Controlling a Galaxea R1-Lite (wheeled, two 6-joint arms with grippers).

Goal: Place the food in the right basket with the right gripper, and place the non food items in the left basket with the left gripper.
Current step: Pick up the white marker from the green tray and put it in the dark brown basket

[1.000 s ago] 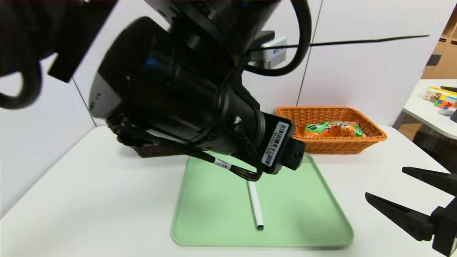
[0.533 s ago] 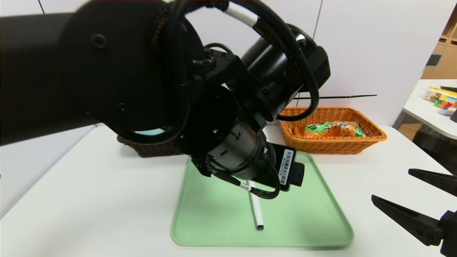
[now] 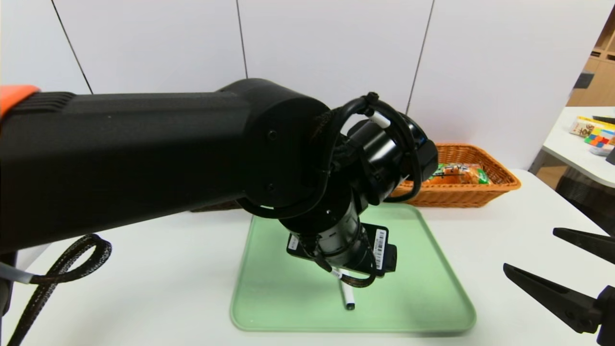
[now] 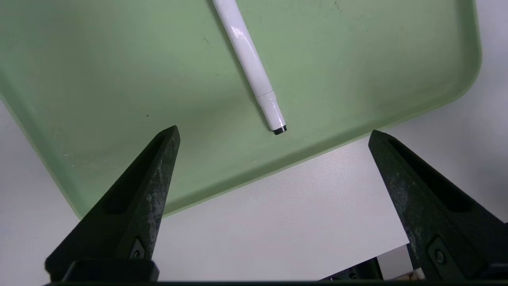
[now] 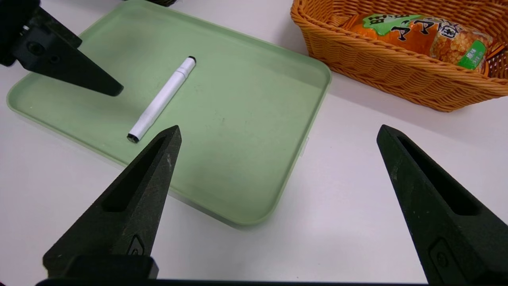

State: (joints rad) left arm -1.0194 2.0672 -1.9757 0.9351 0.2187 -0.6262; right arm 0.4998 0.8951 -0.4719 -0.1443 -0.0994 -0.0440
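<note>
1. White wall panels stand behind a white worktop [image 3: 144,269], which carries a green tray [image 3: 423,269], the landmark for what follows.
2. One white marker pen [image 4: 254,71] lies flat on the tray's floor, near the tray's front edge, its dark-tipped end toward that edge.
3. Beyond the tray's far right corner sits the orange wicker basket [image 3: 499,185], with a food packet [image 5: 420,35] already inside. A darker basket behind the tray's far left corner is almost wholly hidden by the arm.
4. Above the tray's front part hangs the left end effector [image 4: 274,135], pointed steeply down, jaws spread wide and holding nothing; the pen lies just beyond its tips.
5. Off the tray's right side, the right end effector [image 5: 278,133] waits high over the worktop, also wide and empty.
6. Risks, as I judge them: the pen is thin and round, so a closing jaw set off-centre could roll it away. A descent too deep would jam the tips against the tray and shift it. Gripping near the tip end could let the pen swing and slip out on the way to the left basket.
</note>
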